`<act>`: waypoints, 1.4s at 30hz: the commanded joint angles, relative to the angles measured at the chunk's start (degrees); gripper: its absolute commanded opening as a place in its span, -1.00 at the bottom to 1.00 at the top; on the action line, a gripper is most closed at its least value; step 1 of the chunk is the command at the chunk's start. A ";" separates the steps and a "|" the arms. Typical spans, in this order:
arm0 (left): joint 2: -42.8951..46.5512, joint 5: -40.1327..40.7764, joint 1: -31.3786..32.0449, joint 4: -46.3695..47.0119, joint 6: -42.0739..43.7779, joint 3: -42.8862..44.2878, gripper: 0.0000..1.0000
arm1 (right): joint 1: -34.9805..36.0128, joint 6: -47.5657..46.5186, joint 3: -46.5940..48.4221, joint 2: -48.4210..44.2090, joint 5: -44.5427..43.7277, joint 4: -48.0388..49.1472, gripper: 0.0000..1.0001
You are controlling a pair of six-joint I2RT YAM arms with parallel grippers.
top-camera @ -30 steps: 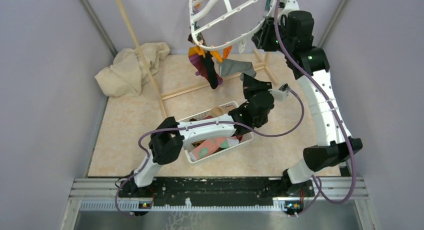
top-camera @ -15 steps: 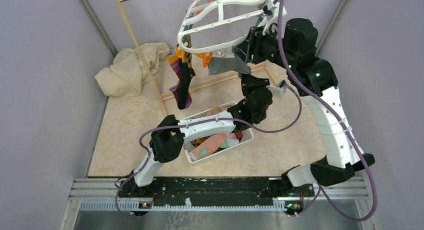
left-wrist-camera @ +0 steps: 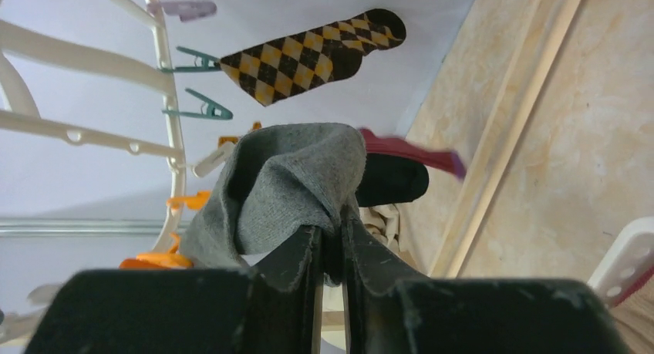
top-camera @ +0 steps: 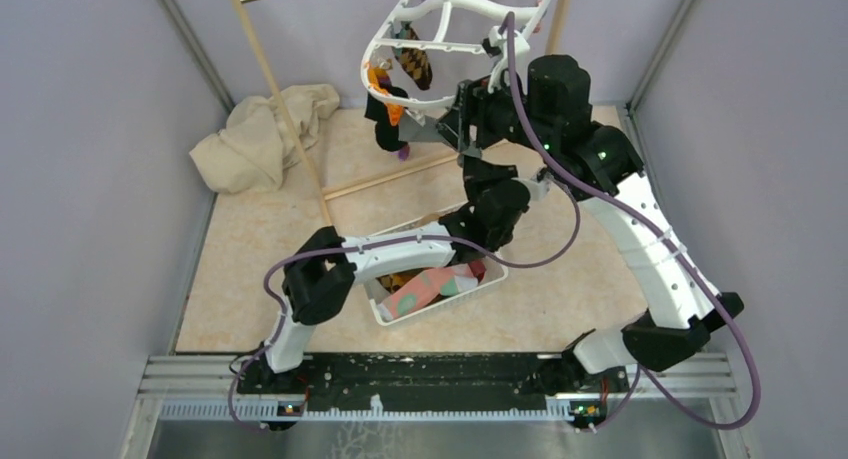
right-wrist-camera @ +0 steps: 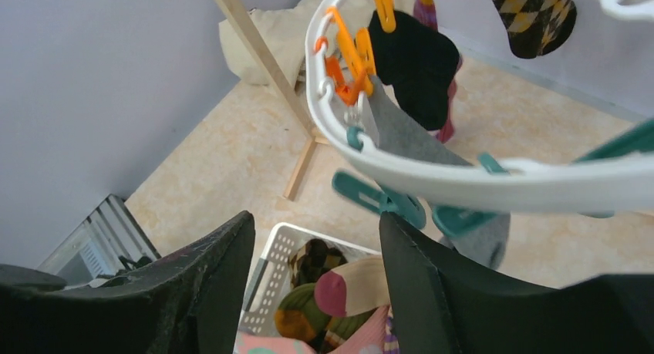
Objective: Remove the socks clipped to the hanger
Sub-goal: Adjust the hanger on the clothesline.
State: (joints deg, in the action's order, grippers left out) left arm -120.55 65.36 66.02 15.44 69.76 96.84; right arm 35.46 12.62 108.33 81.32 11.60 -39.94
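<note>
The left gripper (left-wrist-camera: 328, 234) stayed clamped on the grey sock (left-wrist-camera: 285, 184) (hanging at the rim of the hanger (right-wrist-camera: 478, 186)). The hanger had swung leftward, and the right gripper (right-wrist-camera: 312, 230) had spread apart beneath it.

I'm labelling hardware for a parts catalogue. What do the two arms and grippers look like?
The left arm and right arm have white links, black joints, purple cables; green lights dot the right. The left gripper and right gripper have black tapered fingers.
</note>
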 commanded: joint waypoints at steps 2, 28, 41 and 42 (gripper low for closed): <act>8.71 -1.09 -0.90 -10.36 -15.83 -4.36 -0.65 | -1.68 1.75 -6.03 -8.81 0.14 5.84 0.25; 39.31 -11.30 -1.95 -42.27 -58.92 -18.14 -0.64 | -24.89 22.86 -28.51 -22.95 0.59 37.61 0.20; 47.85 -16.39 -1.28 -45.58 -62.20 -15.47 -0.63 | -28.39 34.57 -24.40 -7.41 1.77 52.00 0.07; 48.37 -17.01 -1.17 -45.51 -62.36 -15.27 -0.63 | -28.39 34.66 -23.66 -6.18 1.50 52.13 0.02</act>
State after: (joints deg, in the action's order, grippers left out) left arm -75.09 50.78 64.29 -29.30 9.17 79.00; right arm 7.66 43.92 79.79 71.59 13.21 6.33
